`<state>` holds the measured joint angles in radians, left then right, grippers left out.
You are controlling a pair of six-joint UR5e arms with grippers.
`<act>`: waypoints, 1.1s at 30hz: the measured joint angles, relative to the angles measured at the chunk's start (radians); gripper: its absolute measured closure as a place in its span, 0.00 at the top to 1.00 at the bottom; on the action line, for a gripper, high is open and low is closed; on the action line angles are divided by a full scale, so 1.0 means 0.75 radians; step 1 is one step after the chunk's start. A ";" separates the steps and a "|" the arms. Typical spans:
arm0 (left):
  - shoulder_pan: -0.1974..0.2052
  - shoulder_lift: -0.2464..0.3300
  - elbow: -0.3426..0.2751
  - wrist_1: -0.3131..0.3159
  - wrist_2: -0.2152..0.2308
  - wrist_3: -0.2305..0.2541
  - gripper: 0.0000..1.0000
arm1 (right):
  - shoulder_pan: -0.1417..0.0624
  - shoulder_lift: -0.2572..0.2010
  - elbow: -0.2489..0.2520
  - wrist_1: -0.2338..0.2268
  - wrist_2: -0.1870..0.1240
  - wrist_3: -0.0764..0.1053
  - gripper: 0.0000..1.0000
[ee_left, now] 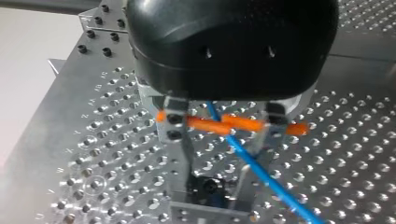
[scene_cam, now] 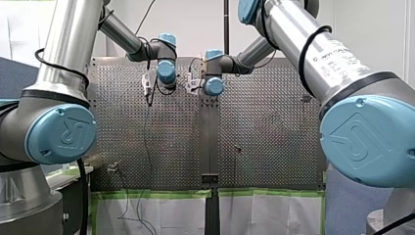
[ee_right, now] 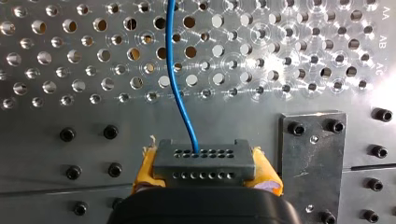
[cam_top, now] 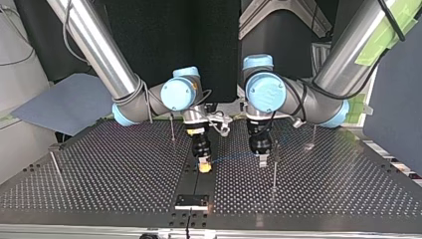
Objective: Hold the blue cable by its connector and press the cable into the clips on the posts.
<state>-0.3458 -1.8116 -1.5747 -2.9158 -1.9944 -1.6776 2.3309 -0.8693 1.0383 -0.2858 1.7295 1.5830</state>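
Gripping the dark connector (ee_right: 204,161) between their yellow pads (ee_right: 148,170), the right arm's jaws were closed onto its two ends, low over the middle strip of the perforated desk (cam_top: 124,169). The blue cable (ee_right: 176,79) left the connector's holed face and ran out ahead across the desk. In the top view it spanned from those jaws to the left arm's jaws, which stood near a thin upright post (cam_top: 274,172). The left wrist view showed the left arm's metal jaws standing apart, wider than the cable, with orange bands (ee_left: 243,122) stretched across them and the cable slanting through the gap. They enclosed it and did not appear to pinch it.

The cable looked thin, light and limp. It would likely bow if pushed from afar, so pressing it into a clip probably called for contact close beside the post. Its smooth jacket seemed likely to slide freely through open metal jaws, which would suit guiding. The connector was the one rigid part and, going by the task, the right place for a firm hold; the soft pads should resist slipping. Pulling hard risked straining the cable where it entered the connector. A small dark piece, likely a clip, could be made out on the post.
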 joint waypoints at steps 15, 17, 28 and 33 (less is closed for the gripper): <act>-0.006 -0.001 0.007 0.045 -0.018 0.038 0.69 | -0.004 0.002 0.000 0.001 -0.016 0.010 0.00; -0.013 -0.001 0.006 0.062 -0.037 0.059 0.39 | -0.005 0.001 0.000 0.001 -0.017 0.013 0.00; -0.029 -0.001 0.007 0.081 -0.093 0.085 0.02 | -0.011 0.002 0.000 0.004 -0.017 0.015 0.00; -0.030 -0.001 0.006 0.083 -0.096 0.095 0.02 | -0.012 0.002 0.000 0.008 -0.017 0.016 0.00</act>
<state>-0.3682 -1.8121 -1.5701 -2.8537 -2.0665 -1.6066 2.3220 -0.8676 1.0386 -0.2801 1.7167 1.5950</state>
